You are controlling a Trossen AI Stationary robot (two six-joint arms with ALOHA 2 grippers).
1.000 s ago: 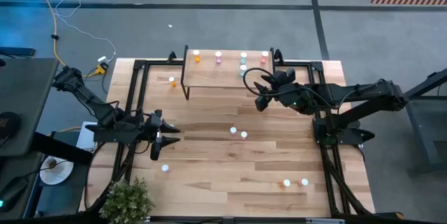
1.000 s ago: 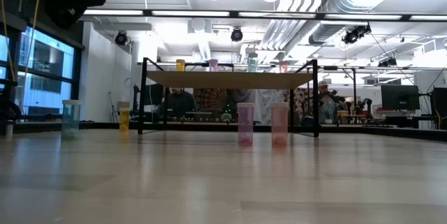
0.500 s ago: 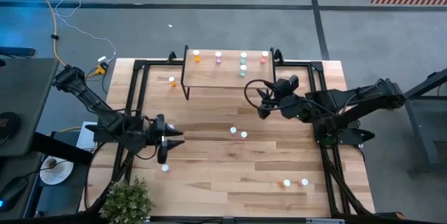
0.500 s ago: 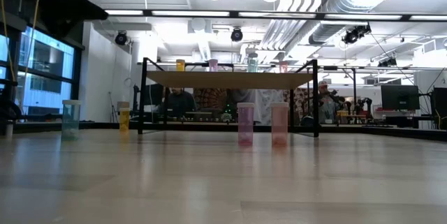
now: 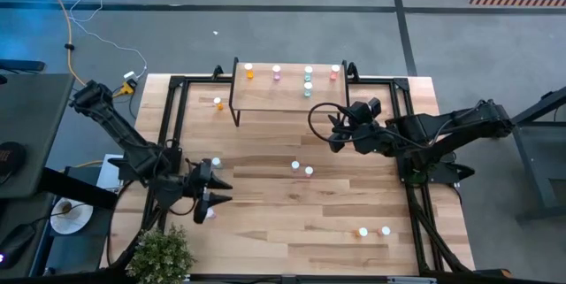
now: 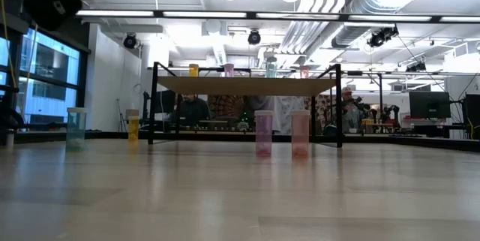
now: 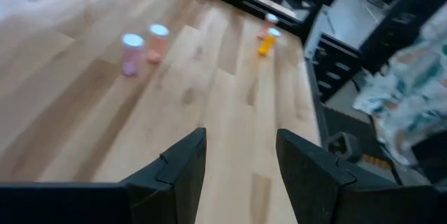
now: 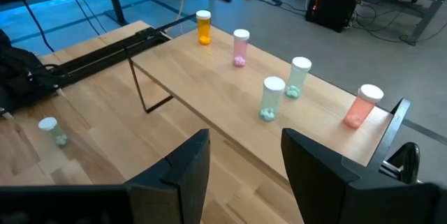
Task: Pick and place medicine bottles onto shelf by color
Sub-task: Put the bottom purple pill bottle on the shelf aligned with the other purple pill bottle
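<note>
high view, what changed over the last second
The left gripper swung toward the table's near-left edge, uncovering a bottle it had hidden. The right gripper drew back from the shelf toward the table's middle. Both sets of jaws stand open and empty. The five bottles on the shelf and the loose ones on the table stayed put.

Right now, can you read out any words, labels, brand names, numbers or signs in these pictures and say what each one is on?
No text can be read in any view.
Bottles on the shelf: the orange bottle, pink bottle, two teal bottles and red bottle show no label lettering.
Bottles on the table: too small or blurred to tell.
Room behind the table: screens and equipment are too far off to read.
</note>
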